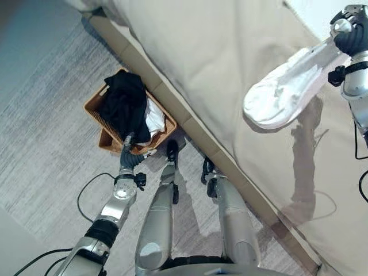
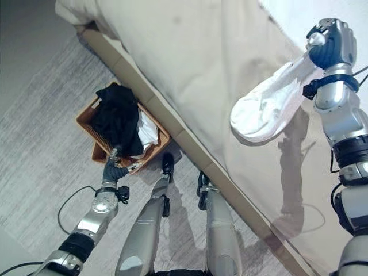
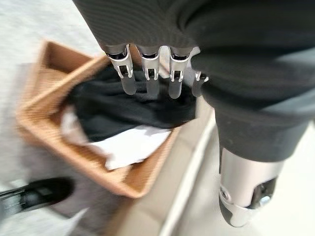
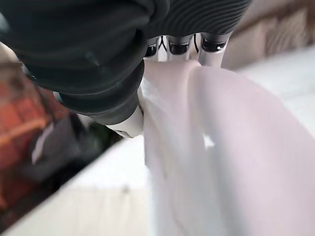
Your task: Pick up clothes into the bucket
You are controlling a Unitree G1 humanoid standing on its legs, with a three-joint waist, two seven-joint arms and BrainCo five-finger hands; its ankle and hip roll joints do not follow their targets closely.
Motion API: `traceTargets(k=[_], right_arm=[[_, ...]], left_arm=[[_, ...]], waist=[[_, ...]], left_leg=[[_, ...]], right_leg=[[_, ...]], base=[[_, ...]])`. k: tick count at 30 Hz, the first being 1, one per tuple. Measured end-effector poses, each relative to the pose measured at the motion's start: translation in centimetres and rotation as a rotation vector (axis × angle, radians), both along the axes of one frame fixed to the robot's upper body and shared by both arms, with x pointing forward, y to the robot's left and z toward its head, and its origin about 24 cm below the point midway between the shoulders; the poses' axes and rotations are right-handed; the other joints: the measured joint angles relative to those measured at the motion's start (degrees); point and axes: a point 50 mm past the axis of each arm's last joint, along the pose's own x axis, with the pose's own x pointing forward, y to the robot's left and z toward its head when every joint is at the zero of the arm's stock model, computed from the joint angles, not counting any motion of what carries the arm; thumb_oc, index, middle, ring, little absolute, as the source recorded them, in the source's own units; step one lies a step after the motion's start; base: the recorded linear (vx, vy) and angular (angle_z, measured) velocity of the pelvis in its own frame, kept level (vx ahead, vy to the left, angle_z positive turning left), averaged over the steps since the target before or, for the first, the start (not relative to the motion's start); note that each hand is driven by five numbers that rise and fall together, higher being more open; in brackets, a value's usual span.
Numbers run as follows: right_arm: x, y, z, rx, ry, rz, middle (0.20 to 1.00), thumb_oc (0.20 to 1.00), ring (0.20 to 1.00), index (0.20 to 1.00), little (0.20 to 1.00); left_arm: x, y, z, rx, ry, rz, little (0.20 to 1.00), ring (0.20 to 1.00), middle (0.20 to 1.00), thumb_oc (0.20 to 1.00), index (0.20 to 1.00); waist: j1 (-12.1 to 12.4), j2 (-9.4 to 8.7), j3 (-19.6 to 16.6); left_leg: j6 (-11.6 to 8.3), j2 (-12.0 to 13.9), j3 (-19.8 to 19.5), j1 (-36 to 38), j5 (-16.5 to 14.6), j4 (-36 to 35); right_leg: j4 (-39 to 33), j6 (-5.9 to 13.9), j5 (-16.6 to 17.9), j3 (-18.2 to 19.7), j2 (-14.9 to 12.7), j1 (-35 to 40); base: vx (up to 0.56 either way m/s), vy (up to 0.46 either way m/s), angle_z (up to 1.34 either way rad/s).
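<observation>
The right robot hand (image 2: 329, 41) gripped a white garment (image 2: 269, 109) above the bed (image 2: 190, 52); the left robot hand (image 3: 152, 73) hung open over the basket (image 1: 98, 106). Carrying it fully over the rim before releasing seemed wise.

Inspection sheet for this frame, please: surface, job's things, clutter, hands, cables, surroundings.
Surface: grey carpet beside a beige bed.
Job's things: wicker basket on the carpet against the bed, holding black cloth and white cloth; white garment hanging above the bed.
Clutter: nothing seen.
Hands: left hand open at the basket; right hand shut on the white garment.
Cables: black cables beside the robot's arms.
Surroundings: large beige bed alongside the carpet.
</observation>
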Motion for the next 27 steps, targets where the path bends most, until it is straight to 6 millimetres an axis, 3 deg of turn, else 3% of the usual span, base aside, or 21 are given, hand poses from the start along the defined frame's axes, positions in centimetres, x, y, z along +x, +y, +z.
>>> traceTargets(k=[4,8,10,19,21,24,27], right_arm=[[-0.3,0.2,-0.7,-0.001,0.009,0.028,0.200,0.200,0.200,0.200,0.200],[-1.0,0.4,-0.6,0.017,-0.020,0.078,0.200,0.200,0.200,0.200,0.200],[-1.3,0.1,0.1,0.013,-0.033,0.077,0.200,0.200,0.200,0.200,0.200],[-1.5,-0.1,0.6,0.063,-0.021,0.136,0.200,0.200,0.200,0.200,0.200],[-1.3,0.2,0.4,0.074,0.017,0.177,0.200,0.200,0.200,0.200,0.200],[-1.5,2.1,1.2,0.020,0.045,0.281,0.200,0.200,0.200,0.200,0.200],[-1.0,4.8,1.7,-0.053,0.097,0.391,0.200,0.200,0.200,0.200,0.200]], left_arm=[[-0.4,0.7,0.7,-0.037,-0.033,-0.005,1.000,1.000,1.000,1.000,1.000],[-0.5,0.3,3.4,-0.066,-0.145,-0.086,1.000,1.000,1.000,1.000,1.000],[-0.3,0.0,4.9,-0.074,-0.197,-0.135,1.000,1.000,1.000,1.000,1.000],[-0.2,-1.0,9.0,-0.095,-0.304,-0.344,1.000,1.000,1.000,1.000,1.000],[0.0,-1.8,12.1,-0.005,-0.343,-0.495,1.000,1.000,1.000,1.000,1.000],[0.9,-4.8,16.5,0.070,-0.470,-0.682,1.000,1.000,1.000,1.000,1.000],[2.1,-8.6,18.3,0.112,-0.509,-0.828,1.000,1.000,1.000,1.000,1.000]], waist=[[0.0,-0.67,0.3],[0.1,-0.61,0.1],[0.2,-0.52,0.0],[0.2,0.18,-0.8],[0.2,0.30,-0.8],[0.0,2.14,-7.2],[-0.9,2.13,-11.4]], left_leg=[[-0.06,0.5,2.1,6.6,-0.2,-1.3],[-0.52,0.9,2.4,12.0,-2.1,-1.9],[-1.25,1.2,2.5,12.6,-2.7,-1.7],[-1.01,2.1,3.6,16.2,-2.6,-1.7],[-0.98,2.3,3.6,19.9,-2.7,-1.8],[-1.48,2.6,3.5,21.3,-4.6,-1.9],[-1.46,2.5,3.5,23.0,-4.6,-2.1]], right_leg=[[-2.3,0.56,1.1,1.8,0.7,6.2],[-3.6,0.15,0.6,2.4,1.3,11.6],[-4.3,0.11,0.7,2.5,1.5,12.5],[-6.7,-0.15,1.7,2.9,2.6,16.8],[-7.9,-0.26,1.9,2.8,2.9,21.1],[-11.0,0.01,1.6,2.4,3.3,24.0],[-13.0,0.43,1.9,2.4,3.4,26.6]], base=[[0.05,-0.004,-0.24],[0.04,-0.017,-0.10],[0.04,-0.015,-0.05],[0.08,-0.004,-0.07],[0.12,-0.006,0.03],[0.09,-0.014,0.03],[0.10,-0.005,0.00]])
